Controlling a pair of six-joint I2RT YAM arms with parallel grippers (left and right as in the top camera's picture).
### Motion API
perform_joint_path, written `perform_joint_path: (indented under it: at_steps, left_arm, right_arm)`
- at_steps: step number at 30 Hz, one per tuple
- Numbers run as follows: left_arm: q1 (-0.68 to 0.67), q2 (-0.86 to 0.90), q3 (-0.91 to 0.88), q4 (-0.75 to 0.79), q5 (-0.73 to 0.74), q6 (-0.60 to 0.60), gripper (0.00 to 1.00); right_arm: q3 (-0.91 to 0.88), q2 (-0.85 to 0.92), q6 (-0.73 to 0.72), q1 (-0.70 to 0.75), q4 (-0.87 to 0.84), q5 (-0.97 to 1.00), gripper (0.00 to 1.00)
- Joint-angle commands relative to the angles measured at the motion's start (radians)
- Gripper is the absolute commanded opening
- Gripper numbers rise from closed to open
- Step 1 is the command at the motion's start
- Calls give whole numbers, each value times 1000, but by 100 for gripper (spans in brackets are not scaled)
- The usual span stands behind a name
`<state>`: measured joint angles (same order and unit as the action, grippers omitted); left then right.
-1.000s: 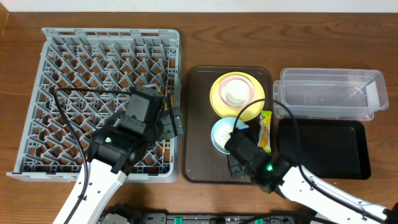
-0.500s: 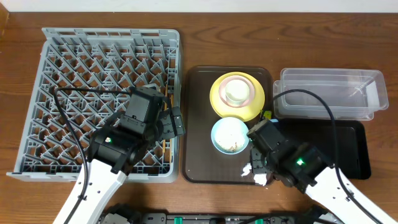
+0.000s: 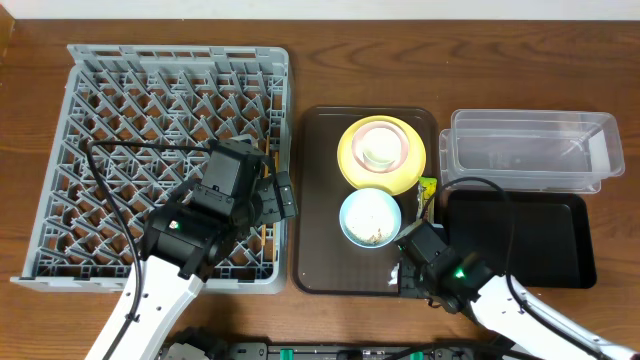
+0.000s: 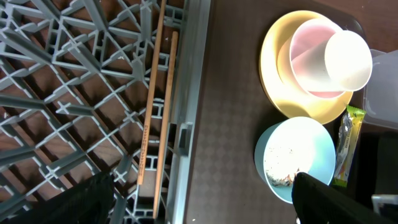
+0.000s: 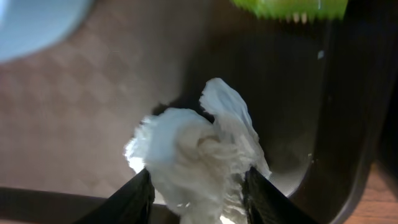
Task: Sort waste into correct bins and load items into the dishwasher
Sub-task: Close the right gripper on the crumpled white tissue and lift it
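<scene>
Across the whole view runs a brown wooden table, its grain running left to right, with a strip of pale wall along its far edge. On the table's left side sits the grey rack, the largest thing on it. Beside the rack, mid-table, lies the brown tray. To the right the clear tub stands at the back and the black tray lies in front of it, their long sides touching.

On the brown tray's far half rests the yellow plate; the pink bowl sits on it and the white cup in the bowl. Just nearer lies the blue bowl, with rice stuck inside. The wrapper lies along the tray's right edge. The chopsticks lie side by side in the rack, along its right wall.

Above that wall hangs the left gripper, jaws spread wide and grasping nothing. The right gripper is at the brown tray's near right corner, where the napkin lies against the rim. Its fingers stand on either side of the napkin, touching it; whether they clamp it I cannot tell.
</scene>
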<state>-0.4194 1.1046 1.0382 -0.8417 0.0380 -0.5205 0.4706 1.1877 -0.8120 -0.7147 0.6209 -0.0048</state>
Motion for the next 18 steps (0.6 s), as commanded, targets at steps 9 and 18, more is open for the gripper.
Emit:
perform_joint_path:
  at_steps: [9,18]
  left_arm:
    - [4,1,6,-3,-13,-1,92]
    - [4,1,6,-3,-13,-1,92]
  right_arm:
    - [6,6,-42,8,5,-8,1]
    - [476,-61,246,113,341,41,1]
